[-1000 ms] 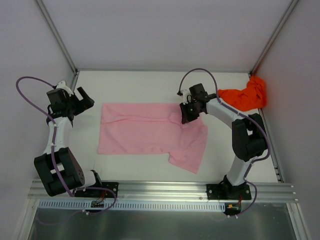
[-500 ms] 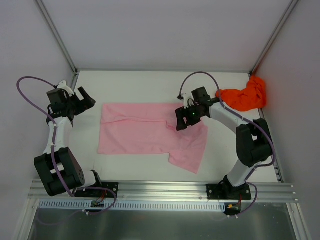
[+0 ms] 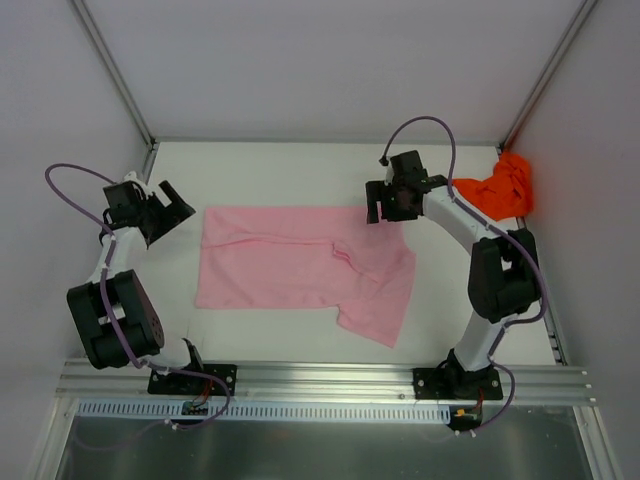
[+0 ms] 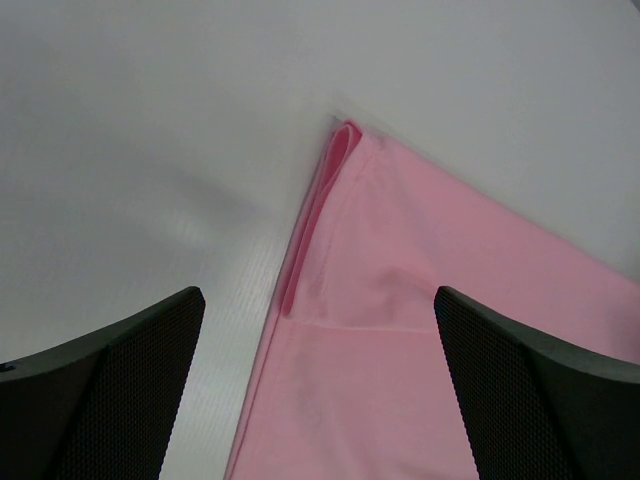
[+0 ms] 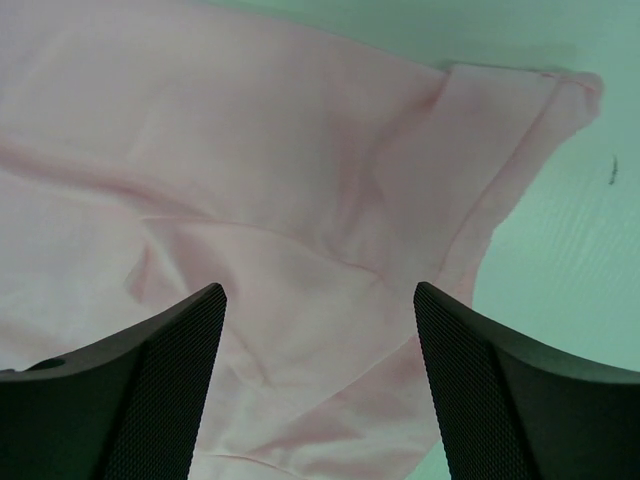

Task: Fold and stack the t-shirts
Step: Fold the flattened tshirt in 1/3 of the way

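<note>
**While both end effectors stand wide, pink shirt lies spread and orange one sits bunched**

Although 2 shirts share the white counter (image 3: 280,165), they lie well apart. The pale pink cotton t-shirt (image 3: 290,265) is spread flat across the middle, with 1 flap reaching toward the near right. The crumpled orange-red t-shirt (image 3: 497,192) sits bunched in the far right corner, beside the right arm.

The left end effector (image 3: 172,203) hovers off the pink shirt's far left corner, jaws wide with nothing between them. The right end effector (image 3: 378,205) hangs over the shirt's far right edge. Its fingers (image 5: 130,400) are also spread wide and hold no cloth, and wrinkled pink fabric lies below them.
</note>
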Tool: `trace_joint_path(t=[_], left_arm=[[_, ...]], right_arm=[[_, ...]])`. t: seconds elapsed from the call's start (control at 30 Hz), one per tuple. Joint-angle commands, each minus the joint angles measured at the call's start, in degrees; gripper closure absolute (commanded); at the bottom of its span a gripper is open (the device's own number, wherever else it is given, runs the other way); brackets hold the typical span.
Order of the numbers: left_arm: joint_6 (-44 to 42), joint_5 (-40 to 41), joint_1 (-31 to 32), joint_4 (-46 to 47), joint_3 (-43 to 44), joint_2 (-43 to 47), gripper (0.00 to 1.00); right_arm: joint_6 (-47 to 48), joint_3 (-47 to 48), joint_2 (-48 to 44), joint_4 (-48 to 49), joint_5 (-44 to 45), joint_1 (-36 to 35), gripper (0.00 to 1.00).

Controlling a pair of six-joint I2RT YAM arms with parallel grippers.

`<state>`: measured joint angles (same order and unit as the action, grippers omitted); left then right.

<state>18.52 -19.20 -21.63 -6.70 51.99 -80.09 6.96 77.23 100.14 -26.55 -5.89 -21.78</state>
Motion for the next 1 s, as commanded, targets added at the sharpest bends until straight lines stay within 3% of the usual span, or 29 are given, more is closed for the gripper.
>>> trace_joint_path(t=[0.0,0.1,0.2,0.23,0.27,0.5,0.8,0.97], left_arm=[[1.5,2.0,1.1,0.1,2.8,-4.3,0.01],[-0.8,2.8,4.5,-0.4,5.8,-8.8,0.01],[-3.6,6.1,9.7,-1.9,9.0,-14.1,0.08],[-4.1,8.1,10.7,-2.2,10.2,-15.1,0.21],[-4.0,9.1,11.9,-2.4,10.8,-16.1,0.28],[-4.2,13.8,12.0,-4.0,14.6,-22.7,0.60],[-4.8,12.8,12.3,-3.8,18.7,-27.5,0.65],[-6.1,12.7,13.8,-6.9,23.4,-30.9,0.76]], right_arm=[[-5.2,4.2,4.9,-1.0,5.5,2.9,0.22],[-4.2,8.5,8.1,-3.7,8.5,3.8,0.23],[-3.6,9.9,10.5,-3.0,8.3,4.5,0.24],[-3.5,10.0,11.2,-2.8,8.5,4.6,0.24],[-3.7,10.3,11.7,-2.7,8.4,4.6,0.24],[-4.6,13.1,15.7,-2.0,7.3,5.0,0.30],[-4.8,18.1,21.5,-3.3,6.5,5.3,0.36],[-4.5,21.0,24.0,-5.2,7.3,5.6,0.48]])
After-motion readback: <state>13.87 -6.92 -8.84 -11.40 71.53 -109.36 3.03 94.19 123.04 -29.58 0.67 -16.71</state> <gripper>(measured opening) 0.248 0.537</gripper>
